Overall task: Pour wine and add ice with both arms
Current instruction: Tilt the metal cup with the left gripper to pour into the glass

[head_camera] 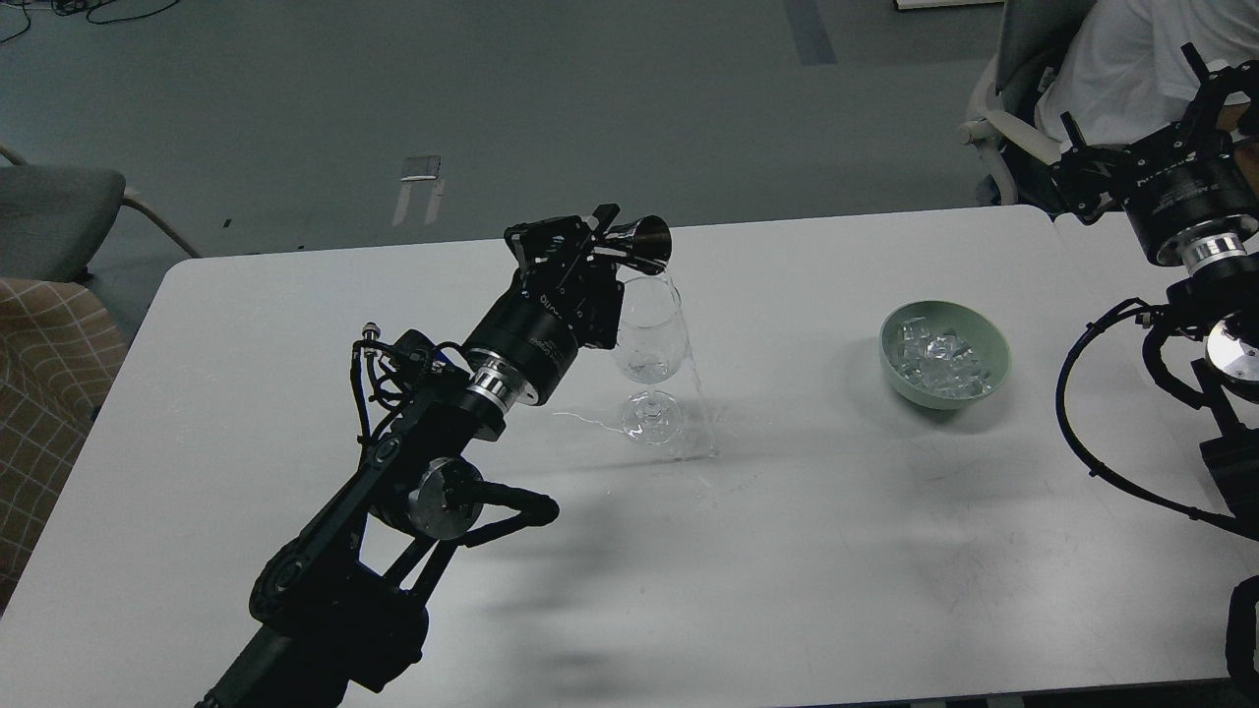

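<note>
My left arm [433, 433] reaches up from the bottom left. Its gripper [598, 246] is shut on a small dark metal measuring cup [644, 241], tipped on its side with its mouth over the rim of the wine glass [649, 339]. The clear glass stands upright on the white table [787, 511]. A little clear wine [649, 370] lies at the bottom of its bowl. The ice [944, 359] is a heap of clear cubes in a pale green bowl [890, 366] to the right. My right arm [1190, 246] is at the right edge. Its gripper [1082, 167] is raised beyond the table's far right corner, its fingers spread wide open.
A clear sheet [689, 433] lies under the glass. A person in white sits on a chair [1013, 88] behind the right arm. A grey chair [59, 216] and a checked seat [49, 393] stand left of the table.
</note>
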`<state>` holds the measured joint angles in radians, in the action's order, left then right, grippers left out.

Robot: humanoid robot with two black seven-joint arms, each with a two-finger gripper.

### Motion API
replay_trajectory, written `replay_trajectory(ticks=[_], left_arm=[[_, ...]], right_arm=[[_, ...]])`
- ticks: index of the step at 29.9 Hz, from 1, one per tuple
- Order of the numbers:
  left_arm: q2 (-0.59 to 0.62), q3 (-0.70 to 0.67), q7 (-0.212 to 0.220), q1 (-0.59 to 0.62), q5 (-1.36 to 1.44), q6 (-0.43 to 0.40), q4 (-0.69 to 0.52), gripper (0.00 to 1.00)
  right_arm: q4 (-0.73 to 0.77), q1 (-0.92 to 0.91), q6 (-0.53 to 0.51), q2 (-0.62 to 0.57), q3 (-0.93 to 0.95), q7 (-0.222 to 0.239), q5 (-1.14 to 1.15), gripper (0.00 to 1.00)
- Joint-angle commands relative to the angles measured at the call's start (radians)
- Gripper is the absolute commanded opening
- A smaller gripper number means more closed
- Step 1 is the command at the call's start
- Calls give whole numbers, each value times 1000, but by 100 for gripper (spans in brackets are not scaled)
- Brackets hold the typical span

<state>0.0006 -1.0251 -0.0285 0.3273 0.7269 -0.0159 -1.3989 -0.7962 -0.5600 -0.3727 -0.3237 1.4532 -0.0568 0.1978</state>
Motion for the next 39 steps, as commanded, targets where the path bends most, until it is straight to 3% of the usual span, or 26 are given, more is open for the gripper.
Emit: replay_trajectory(ticks=[1, 39], left_arm=[[-1, -9, -1, 2, -3, -15, 24, 0], [68, 5, -73, 27, 120, -38, 97, 0]], right_arm=[[-1, 0, 0, 0, 1, 0, -1, 100], [-8, 5, 0, -2, 1, 0, -1, 100]])
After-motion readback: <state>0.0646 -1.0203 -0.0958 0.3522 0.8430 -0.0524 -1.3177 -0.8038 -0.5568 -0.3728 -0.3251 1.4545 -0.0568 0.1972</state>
